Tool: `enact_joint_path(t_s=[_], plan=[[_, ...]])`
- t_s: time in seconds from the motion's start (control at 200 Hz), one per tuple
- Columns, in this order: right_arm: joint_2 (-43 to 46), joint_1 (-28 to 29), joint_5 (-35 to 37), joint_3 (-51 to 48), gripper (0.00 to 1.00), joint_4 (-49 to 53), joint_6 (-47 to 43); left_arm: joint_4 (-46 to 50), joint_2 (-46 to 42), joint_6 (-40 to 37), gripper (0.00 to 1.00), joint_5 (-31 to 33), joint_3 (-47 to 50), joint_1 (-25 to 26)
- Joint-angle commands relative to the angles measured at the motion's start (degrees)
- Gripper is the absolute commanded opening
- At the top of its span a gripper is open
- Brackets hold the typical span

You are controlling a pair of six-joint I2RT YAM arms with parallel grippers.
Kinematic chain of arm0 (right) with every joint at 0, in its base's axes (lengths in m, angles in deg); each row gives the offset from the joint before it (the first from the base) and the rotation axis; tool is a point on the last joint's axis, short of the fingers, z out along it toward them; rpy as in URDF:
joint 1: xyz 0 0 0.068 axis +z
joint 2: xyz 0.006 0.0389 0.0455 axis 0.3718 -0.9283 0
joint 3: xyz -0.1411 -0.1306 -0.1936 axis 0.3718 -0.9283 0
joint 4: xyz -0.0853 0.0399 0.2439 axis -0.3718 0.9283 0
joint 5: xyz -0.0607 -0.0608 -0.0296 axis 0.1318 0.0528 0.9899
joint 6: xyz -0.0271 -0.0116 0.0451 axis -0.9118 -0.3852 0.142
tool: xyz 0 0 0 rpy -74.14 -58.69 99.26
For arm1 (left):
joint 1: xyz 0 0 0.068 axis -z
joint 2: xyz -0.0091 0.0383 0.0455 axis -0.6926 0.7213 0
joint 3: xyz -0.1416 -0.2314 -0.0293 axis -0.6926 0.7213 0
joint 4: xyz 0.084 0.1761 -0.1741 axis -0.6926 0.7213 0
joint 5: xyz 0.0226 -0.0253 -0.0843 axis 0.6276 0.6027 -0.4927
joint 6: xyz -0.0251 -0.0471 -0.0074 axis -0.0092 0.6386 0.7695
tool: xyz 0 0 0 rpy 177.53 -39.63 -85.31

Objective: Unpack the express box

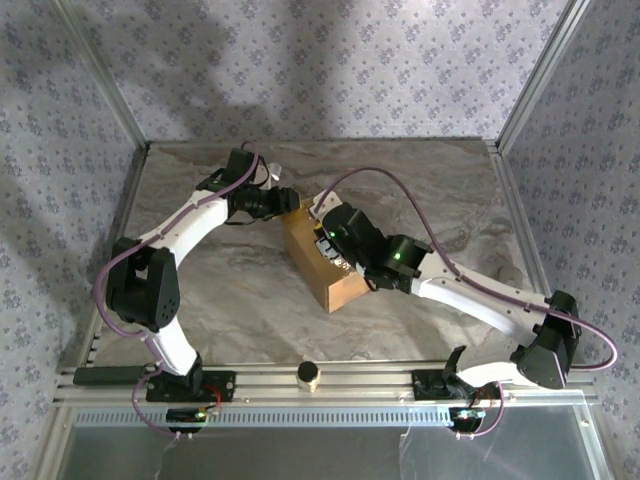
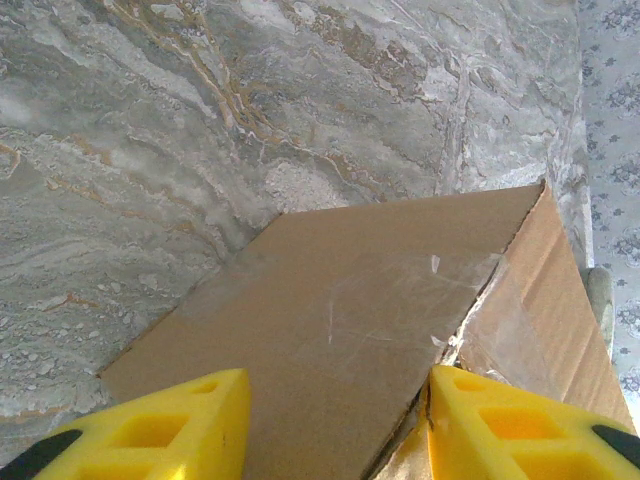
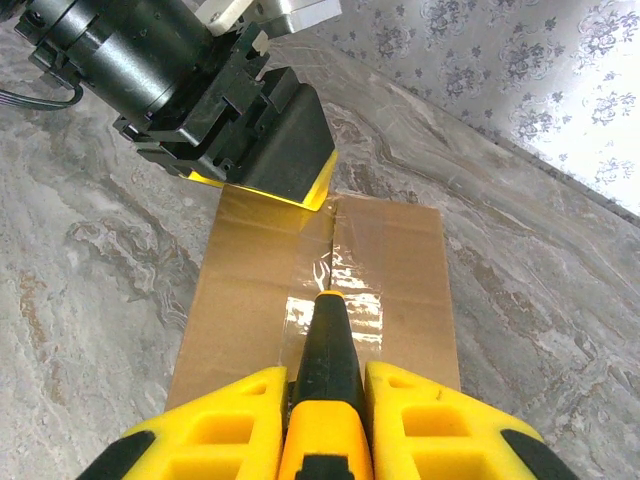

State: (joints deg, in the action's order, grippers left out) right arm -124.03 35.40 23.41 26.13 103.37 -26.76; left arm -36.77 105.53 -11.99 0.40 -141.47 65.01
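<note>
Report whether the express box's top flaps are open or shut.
Shut: the express box has both flaps flat, meeting at a centre seam, glossy tape across it.

Nothing can be read in any view: no text, label, brand mark, number or sign. The faces of the express box (image 3: 235, 300) that are in view are plain brown cardboard under glossy clear tape, with no legible print.
</note>
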Motion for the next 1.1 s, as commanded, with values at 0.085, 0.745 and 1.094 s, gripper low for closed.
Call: enact_joint_path(t_s=[0.085,0.745,1.094], plan=[[2.55,1.66,-2.96,-0.18,0.0,6.39,3.13,3.75,3.0,0.26,0.46,11.27,2.25,-0.45],[-0.1,1.54,-5.02,4.17,0.0,17.54,11.53,3.57,2.73,1.89,0.44,12.65,3.52,-0.33],[0.24,4.42,-1.55,5.45,0.0,21.66,11.13,4.4,2.45,1.4,0.44,14.51,3.07,-0.26]])
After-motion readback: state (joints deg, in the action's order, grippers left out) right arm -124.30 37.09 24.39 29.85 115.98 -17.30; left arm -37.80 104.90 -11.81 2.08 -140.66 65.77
